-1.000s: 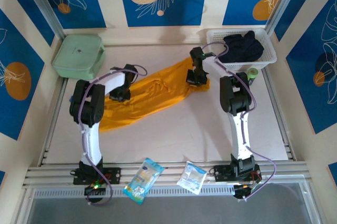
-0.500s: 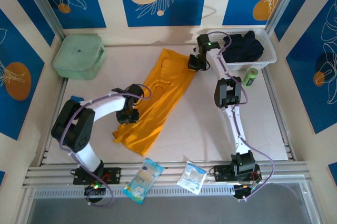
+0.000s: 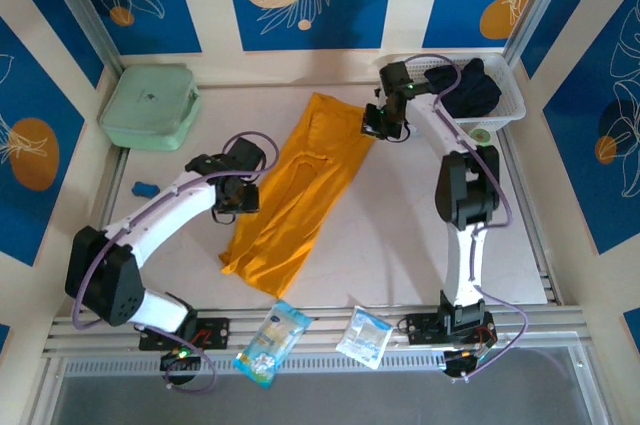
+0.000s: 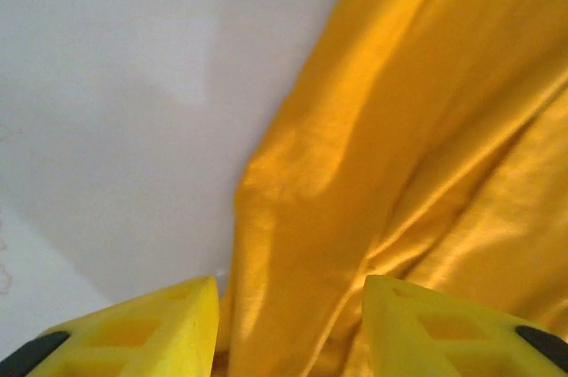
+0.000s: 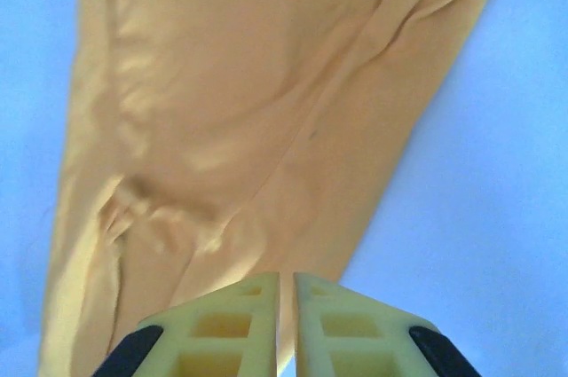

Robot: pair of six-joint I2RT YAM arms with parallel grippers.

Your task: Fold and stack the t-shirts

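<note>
Item: white-linked, black-jointed left arm and matching right arm. Grey-purple cables loop along each; black base blocks carry small red and green lights. Ends: left gripper, right gripper, with yellow plastic fingers, rectangular moulded pockets, black pads at outer corners.

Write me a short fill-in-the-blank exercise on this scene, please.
The dark clothes lie in the white ___. The mint case sits in the table's far ___ corner. The left gripper, at the t-shirt's edge, is ___.
Missing: basket; left; open.
</note>
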